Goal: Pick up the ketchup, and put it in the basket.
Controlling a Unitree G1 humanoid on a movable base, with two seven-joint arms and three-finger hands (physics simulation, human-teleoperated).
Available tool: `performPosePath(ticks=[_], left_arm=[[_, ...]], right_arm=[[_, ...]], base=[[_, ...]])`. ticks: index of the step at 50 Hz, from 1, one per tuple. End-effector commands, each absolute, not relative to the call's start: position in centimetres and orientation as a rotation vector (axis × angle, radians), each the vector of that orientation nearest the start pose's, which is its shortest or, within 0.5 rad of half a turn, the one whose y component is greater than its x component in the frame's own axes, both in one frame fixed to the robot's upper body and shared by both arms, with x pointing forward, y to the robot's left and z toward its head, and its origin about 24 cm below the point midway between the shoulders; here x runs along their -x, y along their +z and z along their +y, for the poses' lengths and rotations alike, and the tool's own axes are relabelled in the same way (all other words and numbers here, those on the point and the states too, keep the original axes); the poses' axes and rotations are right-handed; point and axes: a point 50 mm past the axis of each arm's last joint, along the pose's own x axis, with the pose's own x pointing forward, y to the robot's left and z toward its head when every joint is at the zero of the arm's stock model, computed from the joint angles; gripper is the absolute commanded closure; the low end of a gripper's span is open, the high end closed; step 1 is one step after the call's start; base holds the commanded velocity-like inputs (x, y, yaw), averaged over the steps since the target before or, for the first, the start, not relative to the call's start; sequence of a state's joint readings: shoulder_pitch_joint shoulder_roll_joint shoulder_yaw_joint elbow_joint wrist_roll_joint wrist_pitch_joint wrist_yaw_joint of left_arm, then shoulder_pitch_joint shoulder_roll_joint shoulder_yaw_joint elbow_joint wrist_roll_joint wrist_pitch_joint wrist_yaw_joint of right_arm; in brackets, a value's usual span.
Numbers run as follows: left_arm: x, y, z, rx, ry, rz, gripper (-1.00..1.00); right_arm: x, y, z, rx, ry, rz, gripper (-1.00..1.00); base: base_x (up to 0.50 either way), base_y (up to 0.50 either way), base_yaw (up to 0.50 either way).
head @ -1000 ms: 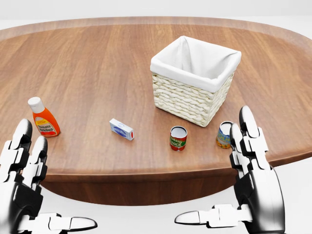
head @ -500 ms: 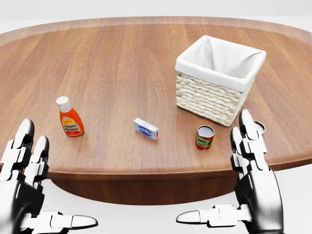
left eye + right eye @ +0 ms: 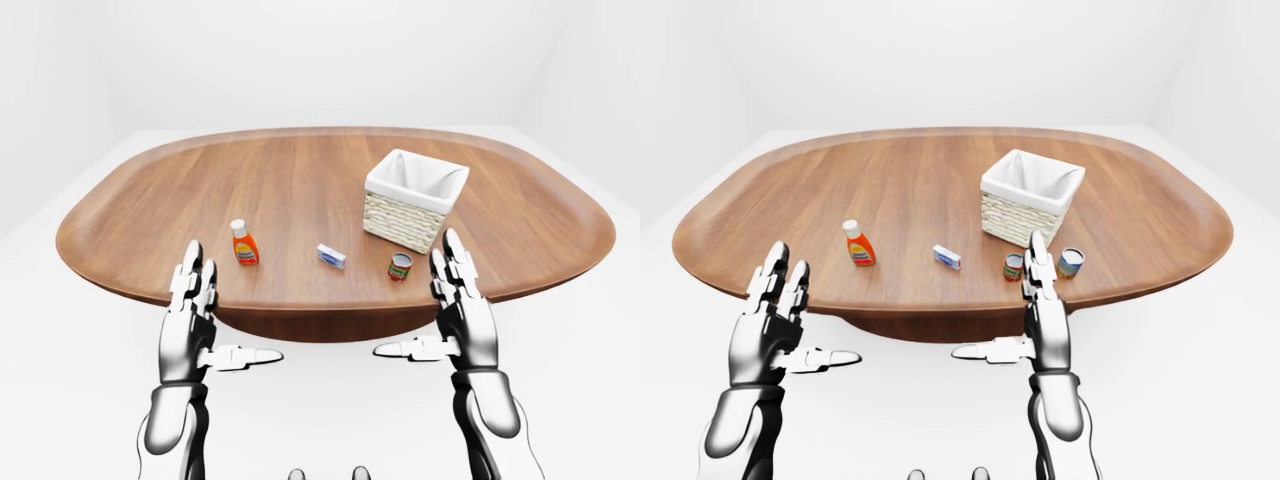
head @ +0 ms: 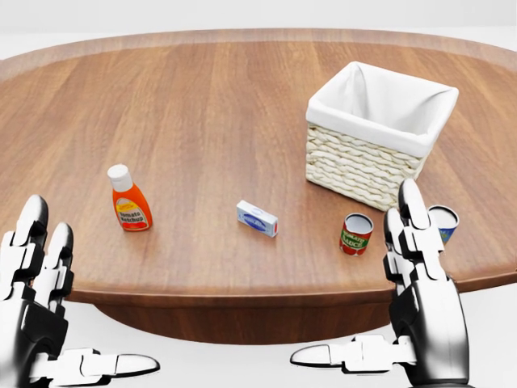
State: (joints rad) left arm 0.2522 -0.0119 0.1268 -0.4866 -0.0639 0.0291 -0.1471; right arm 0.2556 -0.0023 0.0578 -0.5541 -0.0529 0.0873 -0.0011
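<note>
The ketchup (image 4: 129, 200), an orange bottle with a white cap, stands upright on the oval wooden table (image 4: 202, 105), left of centre in the head view. The wicker basket (image 4: 359, 166) with a white cloth liner sits at the upper right. My left hand (image 4: 89, 299) hovers open at the bottom left, below the table's near edge and short of the bottle. My right hand (image 4: 355, 275) is open at the bottom right, fingers up and thumb pointing left. Neither hand touches anything.
A small white and blue box (image 4: 257, 218) lies between the bottle and the basket. A red can (image 4: 355, 234) stands below the basket, and a second can (image 4: 443, 221) sits partly behind my right fingers (image 4: 410, 218). White floor surrounds the table.
The whole picture has slid rightward: the camera has moved left along the table. The ketchup now sits nearer the middle. Both hands keep their open pose.
</note>
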Motion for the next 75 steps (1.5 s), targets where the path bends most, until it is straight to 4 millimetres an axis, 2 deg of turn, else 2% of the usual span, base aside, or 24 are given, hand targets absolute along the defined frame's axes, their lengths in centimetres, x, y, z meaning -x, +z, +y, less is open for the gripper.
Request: performPosePath(ticks=[1,51,75], left_arm=[[-19.67,10.23,18.50,0.001,0.048,-0.251,-1.00],[-19.51,10.28,18.47,-0.003,0.040,-0.243,-1.00],[-19.34,10.42,18.60,-0.020,0.045,-0.241,-1.00]], right_arm=[[-19.62,11.24,-15.22,0.035,-0.022,-0.244,-1.00],[-19.93,11.06,-15.25,0.038,-0.040,-0.239,-1.00],[-20.10,10.93,-15.14,0.024,-0.025,-0.234,-1.00]], base=[[0.50,0.00,0.00],[0.50,0.00,0.00],[0.00,0.00,0.00]])
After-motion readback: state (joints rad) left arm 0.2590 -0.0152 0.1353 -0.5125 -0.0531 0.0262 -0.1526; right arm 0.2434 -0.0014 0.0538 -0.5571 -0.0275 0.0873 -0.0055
